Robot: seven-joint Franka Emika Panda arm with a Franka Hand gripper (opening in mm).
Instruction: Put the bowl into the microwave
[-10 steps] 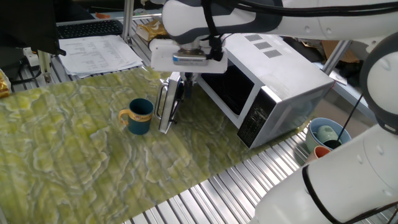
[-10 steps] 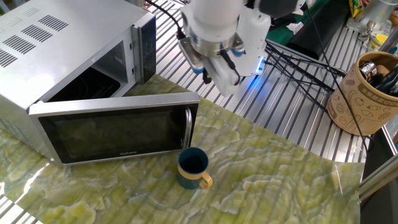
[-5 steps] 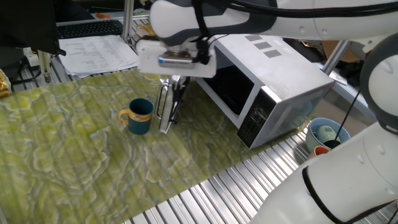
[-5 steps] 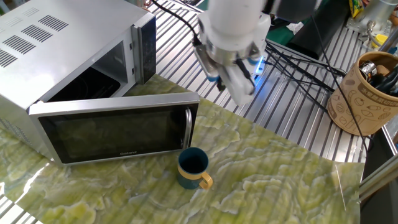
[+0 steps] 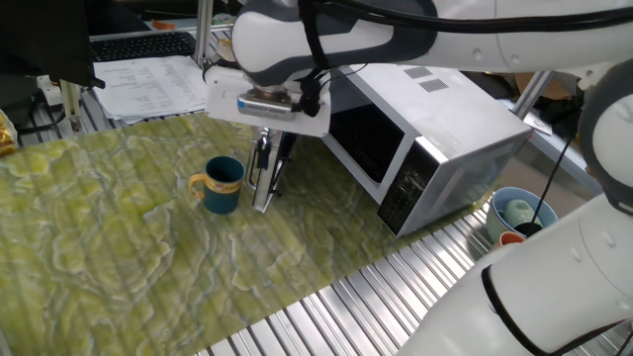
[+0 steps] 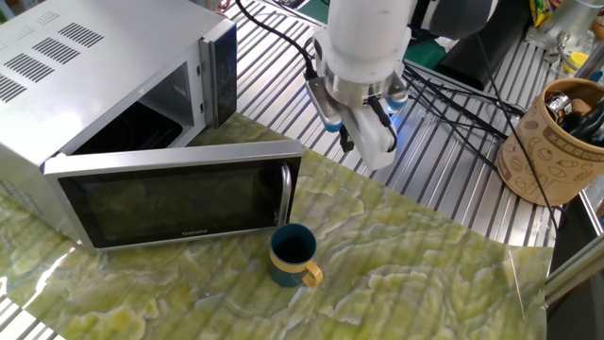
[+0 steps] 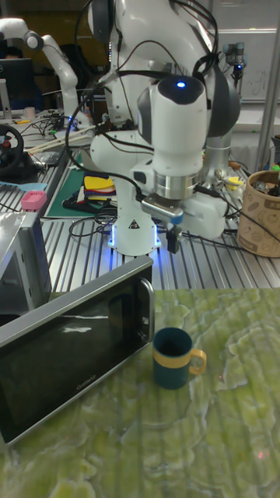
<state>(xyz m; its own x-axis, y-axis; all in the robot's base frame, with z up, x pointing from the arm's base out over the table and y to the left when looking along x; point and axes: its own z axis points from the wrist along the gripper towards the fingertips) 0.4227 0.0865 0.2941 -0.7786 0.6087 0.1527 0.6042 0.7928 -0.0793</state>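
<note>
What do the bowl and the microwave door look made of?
The bowl: likely glazed ceramic, judging by its smooth dark teal wall, yellow band and thick handle; coated metal is possible.
The microwave door: dark glass pane reflecting the cloth, in a brushed silver frame that could be metal or metallic plastic.

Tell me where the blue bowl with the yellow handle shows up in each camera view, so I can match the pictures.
One fixed view: the bowl sits left of centre on the green mat, handle pointing left.
The other fixed view: bowl low at centre, handle toward lower right.
Tall fixed view: bowl below centre, handle right.
Shared landmark: the open microwave door's handle stands right beside it.
</note>
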